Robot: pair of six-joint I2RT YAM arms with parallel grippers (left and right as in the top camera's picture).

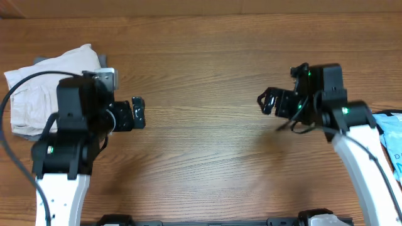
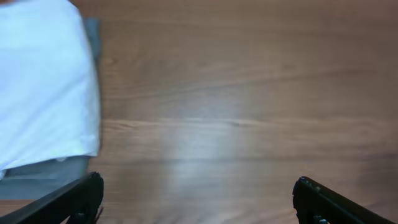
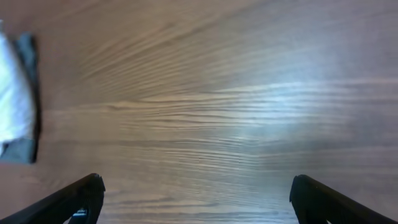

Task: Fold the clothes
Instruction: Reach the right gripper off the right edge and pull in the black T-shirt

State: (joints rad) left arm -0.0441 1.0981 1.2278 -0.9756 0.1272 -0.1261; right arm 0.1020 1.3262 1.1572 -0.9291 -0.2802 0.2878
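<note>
Fingers (image 2: 78,196) of my left gripper (image 1: 139,113) are spread as wide as they go with nothing between them. The same is true of my right gripper (image 1: 266,103), whose two fingers (image 3: 323,196) frame only wood grain. Both hang over the table (image 1: 201,169), facing each other across its middle and well apart.

I cannot find the black T-shirt in any of my three views. It is not between my grippers, not under either wrist and not along the table edges that the overhead view covers. So I judge that folding has not begun, and that the step in hand is getting the shirt onto the wood in front of me.

To do that well, I would lay it flat on the open stretch between my grippers, with the collar and hem squared. Each gripper should then pinch a single layer at a corner, so the fabric lifts without bunching.

A folded off-white garment (image 1: 44,88) lies just beside and partly under my left arm, with a grey cloth edge (image 2: 43,174) showing beneath it. At my right, a light blue printed item (image 1: 392,135) sits at the table's edge behind my forearm. Neither is mine to fold. The off-white pile is the likelier nuisance, since a wide sweep of my left arm could drag it. The shirt should be spread short of both.
</note>
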